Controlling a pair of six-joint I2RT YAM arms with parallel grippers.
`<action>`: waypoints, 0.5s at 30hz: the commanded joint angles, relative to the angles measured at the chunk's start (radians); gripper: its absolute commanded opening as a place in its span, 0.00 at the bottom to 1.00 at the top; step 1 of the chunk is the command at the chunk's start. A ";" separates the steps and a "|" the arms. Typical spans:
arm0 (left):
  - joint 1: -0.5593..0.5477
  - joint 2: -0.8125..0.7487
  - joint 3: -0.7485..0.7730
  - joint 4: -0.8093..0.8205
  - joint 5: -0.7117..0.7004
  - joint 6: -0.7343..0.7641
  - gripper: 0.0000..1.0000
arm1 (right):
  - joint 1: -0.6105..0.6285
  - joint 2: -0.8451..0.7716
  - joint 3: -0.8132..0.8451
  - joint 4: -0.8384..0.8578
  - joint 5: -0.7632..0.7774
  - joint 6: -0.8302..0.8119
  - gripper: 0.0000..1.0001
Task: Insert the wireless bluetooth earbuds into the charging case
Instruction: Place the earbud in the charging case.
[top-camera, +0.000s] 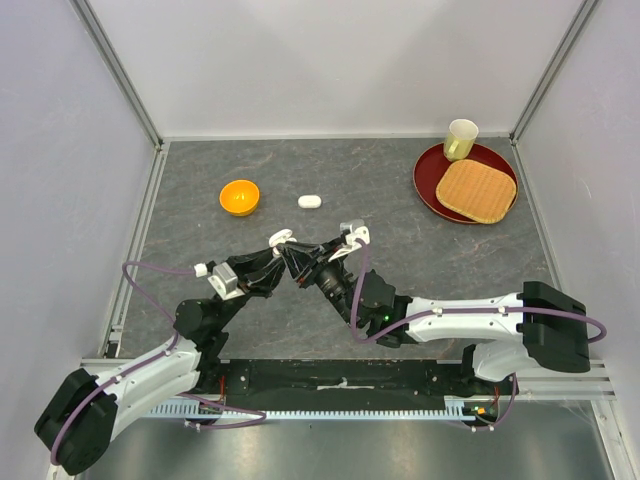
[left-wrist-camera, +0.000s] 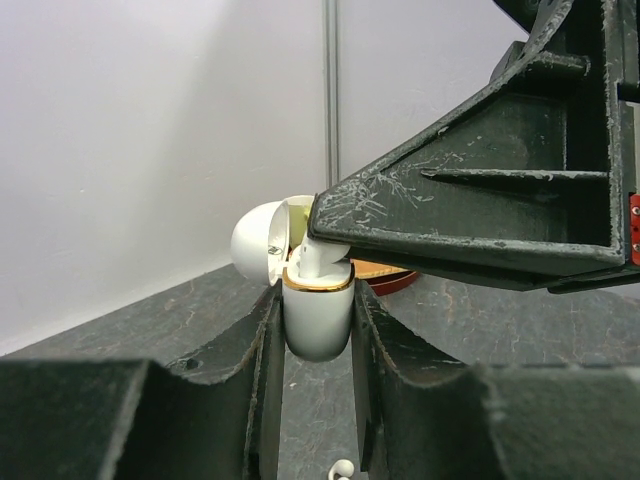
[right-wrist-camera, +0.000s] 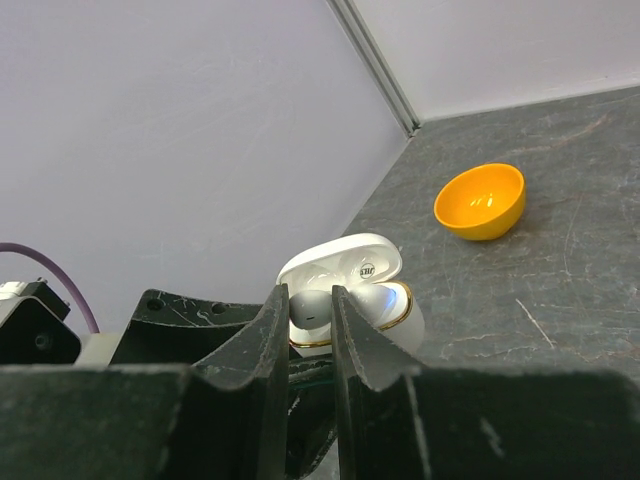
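My left gripper (left-wrist-camera: 318, 300) is shut on the lower body of the charging case (left-wrist-camera: 318, 325), a white case with a gold rim, held upright above the table with its lid (right-wrist-camera: 340, 265) open. My right gripper (right-wrist-camera: 311, 305) is shut on one of the wireless bluetooth earbuds (right-wrist-camera: 310, 308) and holds it at the case's open mouth, its stem down in the left well. From above, both grippers (top-camera: 285, 248) (top-camera: 297, 256) meet at the table's middle. Another earbud (left-wrist-camera: 342, 468) lies on the table under the case.
A second, closed white case (top-camera: 310, 201) lies further back. An orange bowl (top-camera: 240, 197) stands to its left. At the back right a red plate (top-camera: 430, 185) carries a slice of bread (top-camera: 476, 189), with a pale cup (top-camera: 461, 139) at its far edge.
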 joint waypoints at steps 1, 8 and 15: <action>0.002 -0.018 -0.021 0.071 -0.040 -0.022 0.02 | 0.011 -0.016 -0.011 -0.048 -0.011 -0.021 0.00; 0.002 -0.022 -0.021 0.059 -0.033 -0.016 0.02 | 0.009 -0.014 0.016 -0.103 0.006 0.001 0.12; 0.003 -0.022 -0.023 0.048 -0.031 -0.011 0.02 | 0.011 -0.034 0.053 -0.139 0.006 0.002 0.28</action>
